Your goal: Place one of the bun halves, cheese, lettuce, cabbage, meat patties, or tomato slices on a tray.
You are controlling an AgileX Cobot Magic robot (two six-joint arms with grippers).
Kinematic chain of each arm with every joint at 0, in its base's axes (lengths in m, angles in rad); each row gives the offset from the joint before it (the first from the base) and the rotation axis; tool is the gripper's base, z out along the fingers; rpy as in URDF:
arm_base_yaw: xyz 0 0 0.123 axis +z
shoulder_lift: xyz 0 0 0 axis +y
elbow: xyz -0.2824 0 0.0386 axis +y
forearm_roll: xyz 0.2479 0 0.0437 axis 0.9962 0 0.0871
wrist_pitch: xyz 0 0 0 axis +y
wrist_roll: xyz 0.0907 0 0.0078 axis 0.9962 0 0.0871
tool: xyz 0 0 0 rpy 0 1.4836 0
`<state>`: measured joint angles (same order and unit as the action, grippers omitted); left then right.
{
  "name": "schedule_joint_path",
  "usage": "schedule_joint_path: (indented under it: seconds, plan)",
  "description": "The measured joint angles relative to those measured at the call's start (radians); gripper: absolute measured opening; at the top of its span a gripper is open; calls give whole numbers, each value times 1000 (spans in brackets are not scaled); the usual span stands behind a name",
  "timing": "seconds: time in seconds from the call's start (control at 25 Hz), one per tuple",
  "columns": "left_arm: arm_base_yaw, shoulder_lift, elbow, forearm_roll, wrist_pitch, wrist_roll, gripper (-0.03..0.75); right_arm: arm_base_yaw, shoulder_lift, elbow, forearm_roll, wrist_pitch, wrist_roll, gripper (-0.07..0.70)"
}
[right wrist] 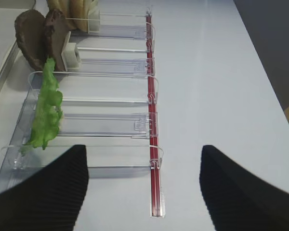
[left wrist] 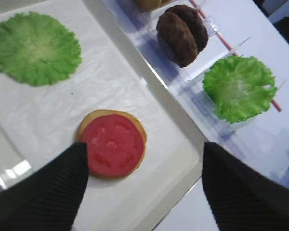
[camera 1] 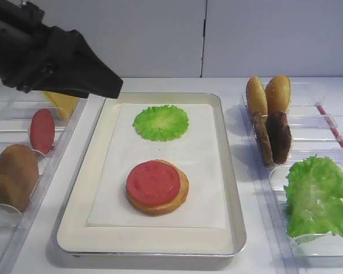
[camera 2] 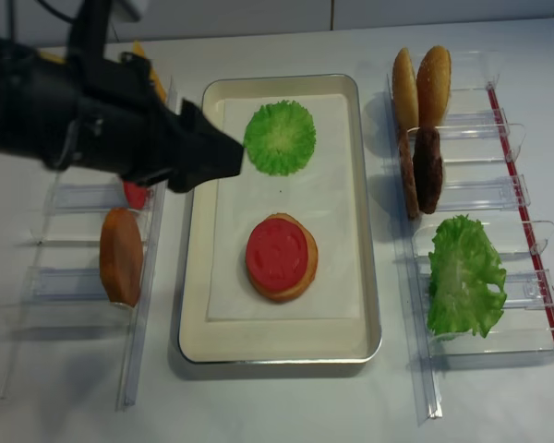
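Note:
The silver tray [camera 1: 233, 188] [camera 2: 370, 277] lies in the middle, lined with white paper. On it a tomato slice [camera 1: 153, 182] [left wrist: 113, 144] [camera 2: 277, 254] rests on a bun half [camera 1: 182, 198] [left wrist: 94, 115], with a flat round green leaf [camera 1: 160, 122] [left wrist: 34, 48] behind them. My left gripper [camera 1: 111, 87] [left wrist: 144, 149] [camera 2: 226, 148] hovers open and empty above the tray's left rear part. The right gripper [right wrist: 143, 149] is open and empty over bare table, beside the right rack.
The clear left rack [camera 1: 6, 123] holds cheese [camera 1: 62, 103], a tomato slice [camera 1: 42, 130] and a bun half [camera 1: 14, 176]. The right rack [camera 1: 331, 123] holds two bun halves [camera 1: 268, 94], meat patties [camera 1: 274, 137] and ruffled lettuce [camera 1: 317, 197]. A red strip [right wrist: 153, 183] edges it.

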<state>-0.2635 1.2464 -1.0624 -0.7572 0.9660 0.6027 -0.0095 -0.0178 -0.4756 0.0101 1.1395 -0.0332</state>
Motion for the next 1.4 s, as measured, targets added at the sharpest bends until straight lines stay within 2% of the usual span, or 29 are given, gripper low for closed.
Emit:
schedule_joint_path:
  seconds: [0.24,0.4,0.56,0.68,0.8,0.96,1.16,1.4]
  plan:
    - [0,-136,0,265,-14,-169,484,0,0,0,0,0,-2,502]
    - [0,-224,0,498,-25,-306,484,0,0,0,0,0,-2,502]
    - [0,-308,0,688,17,-389,484,0,0,0,0,0,-2,502]
    - [0,-378,5,718,61,-398,484,0,0,0,0,0,-2,502]
    - [0,-458,43,718,80,-447,484,0,0,0,0,0,-2,502]
    - [0,-584,145,743,97,-506,484,0,0,0,0,0,-2,502]
    - [0,-801,280,757,164,-531,484,0,0,0,0,0,-2,502]
    - [0,-1079,441,765,196,-593,484,0,0,0,0,0,-2,502]
